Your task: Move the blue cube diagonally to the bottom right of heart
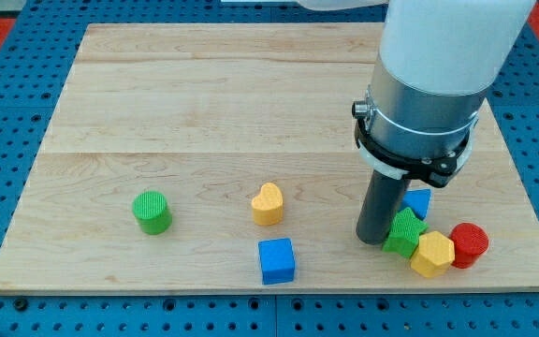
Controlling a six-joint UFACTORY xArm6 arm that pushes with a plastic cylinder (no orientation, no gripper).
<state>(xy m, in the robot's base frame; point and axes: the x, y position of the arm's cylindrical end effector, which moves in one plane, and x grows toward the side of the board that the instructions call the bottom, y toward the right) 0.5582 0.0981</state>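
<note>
A blue cube (276,260) lies near the view's bottom, just below and slightly right of a yellow heart (268,204). My tip (374,239) is at the lower end of the dark rod, well to the right of the cube and the heart. It stands right against the left side of a green star block (404,233).
A cluster lies at the view's bottom right: the green star, a yellow hexagon (432,255), a red cylinder (469,244) and a second blue block (418,202) partly hidden behind the rod. A green cylinder (152,212) sits at the left. The wooden board (204,103) ends just below the cube.
</note>
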